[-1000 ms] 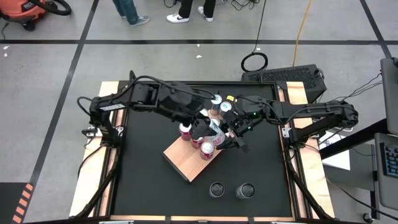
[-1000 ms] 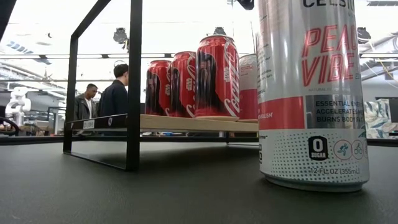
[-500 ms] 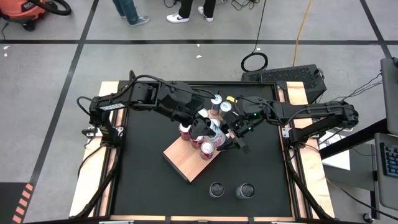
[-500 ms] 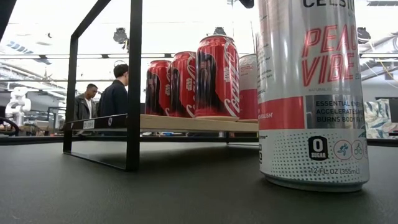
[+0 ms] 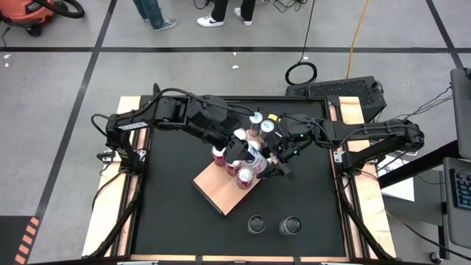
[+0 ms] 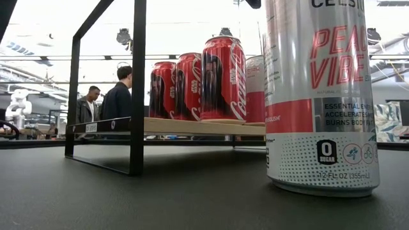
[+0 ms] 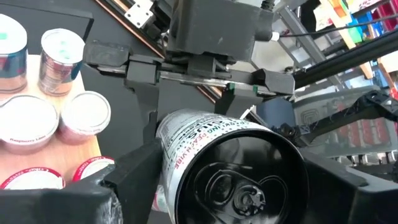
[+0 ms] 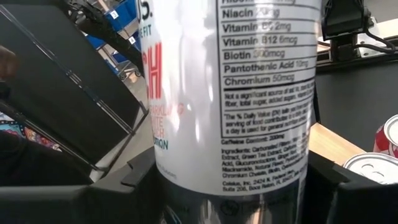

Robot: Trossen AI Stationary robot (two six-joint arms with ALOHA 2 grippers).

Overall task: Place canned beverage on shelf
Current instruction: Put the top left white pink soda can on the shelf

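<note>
Though tilted, can [image 7: 233, 168] between both tools

High view: straight down, far, whole tabletop [image 5: 169, 206].
Low view: tabletop level, facing the room, tall can [image 6: 319, 96] very near.
Wrist views: opposite sides, close on one slim can [image 7: 230, 168].
Shared: shelf [image 5: 221, 188].

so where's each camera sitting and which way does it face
High: overhead, straight down on the shelf; both arms show.
Low: table height, level across; Celsius can close, no arm shows.
Left wrist: faces the held can, left gripper around it.
Right wrist: right gripper clamps that same can.
Both wrist views share it.
</note>
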